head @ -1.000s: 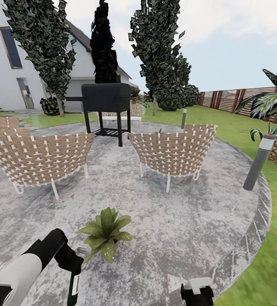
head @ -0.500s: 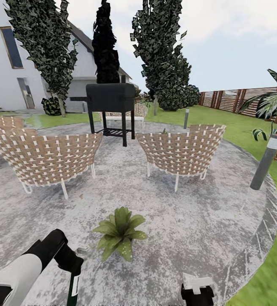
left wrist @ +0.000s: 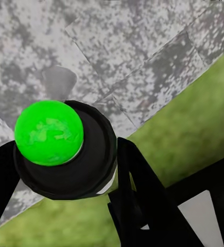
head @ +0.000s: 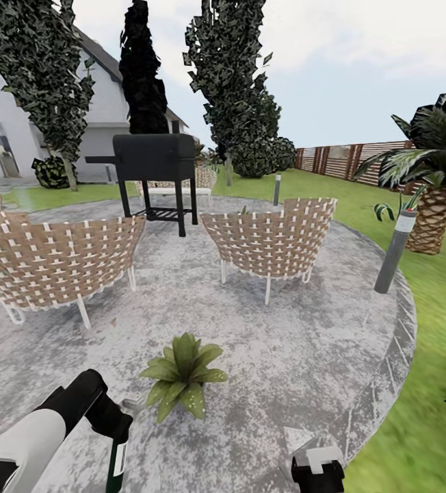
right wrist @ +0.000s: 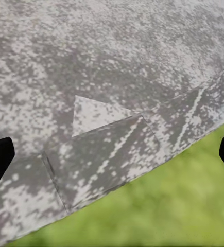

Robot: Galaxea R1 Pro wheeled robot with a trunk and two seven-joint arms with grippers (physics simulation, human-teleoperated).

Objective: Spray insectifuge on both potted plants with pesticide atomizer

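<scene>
Grey, mottled stone patio [head: 305, 356] carries a low potted plant of pointed green leaves [head: 182, 374], near the left end effector [head: 117, 428]; that end effector is closed around the dark green pesticide atomizer with its white label [head: 118, 465], its black round body, topped by a bright green ball, clamped between black fingers [left wrist: 137, 190]; the right end effector [right wrist: 112, 154] hangs spread wide above the patio's edge by the lawn [head: 428, 418]; two woven brown-and-white chairs [head: 267, 239] stand before a black grill [head: 154, 156].

Round grey stone patio [head: 305, 370] with one potted plant [head: 182, 373], two woven chairs [head: 267, 239], black grill [head: 154, 164].
</scene>
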